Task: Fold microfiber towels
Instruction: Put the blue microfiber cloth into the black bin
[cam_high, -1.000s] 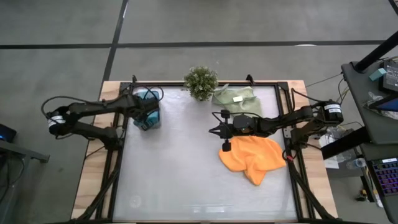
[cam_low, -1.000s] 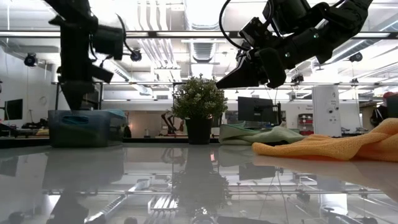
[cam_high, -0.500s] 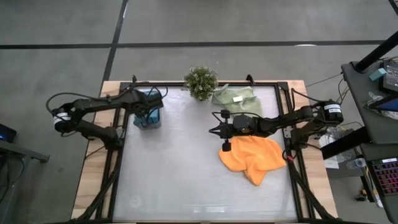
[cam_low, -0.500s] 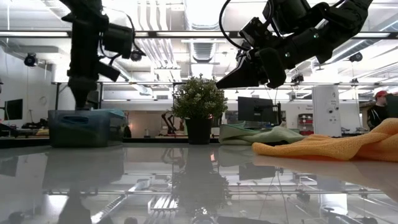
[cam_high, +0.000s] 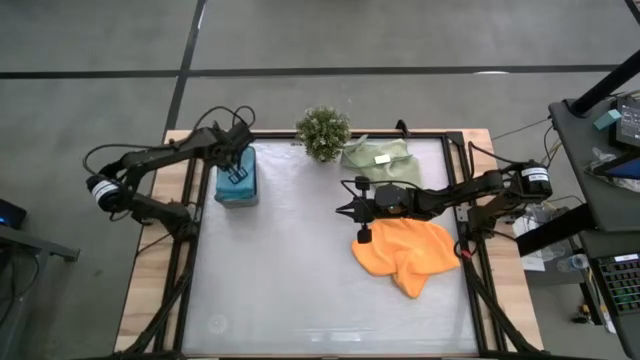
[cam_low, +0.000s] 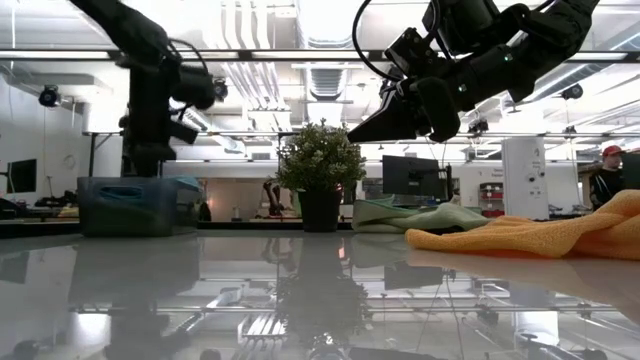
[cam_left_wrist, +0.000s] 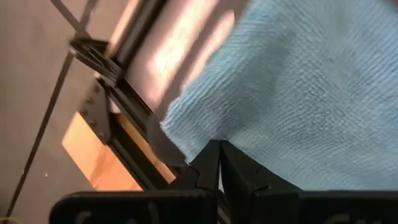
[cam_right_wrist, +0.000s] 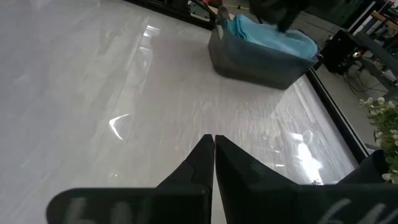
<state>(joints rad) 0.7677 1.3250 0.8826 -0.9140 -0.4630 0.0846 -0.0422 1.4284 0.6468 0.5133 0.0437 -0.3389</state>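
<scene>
Beside the small bushy green plant (cam_high: 323, 132), used as landmark:

- Teal-blue microfibre towel (cam_high: 236, 180), soft, lying in dark grey rectangular tray (cam_low: 125, 206) – well to plant's left at table's back-left corner. Reads as the done pile, kept clear of work area.
- Left gripper (cam_high: 237, 171) – directly over that tray, fingers (cam_left_wrist: 208, 168) pinched together, holding nothing; tips just at teal cloth. Prob. pressing or finishing a drop-off.
- Pale sage-green microfibre towels (cam_high: 380, 160), loose heap, white tag on top – just right of plant. Waiting stock.
- Bright orange microfibre towel (cam_high: 408, 252), crumpled, unfolded – right of plant and nearer table front. Likely next to fold.
- Right gripper (cam_high: 342, 211) – raised above glossy table top (cam_high: 300, 270), in front of plant, beside orange cloth; jaws closed, empty. Parked.
</scene>
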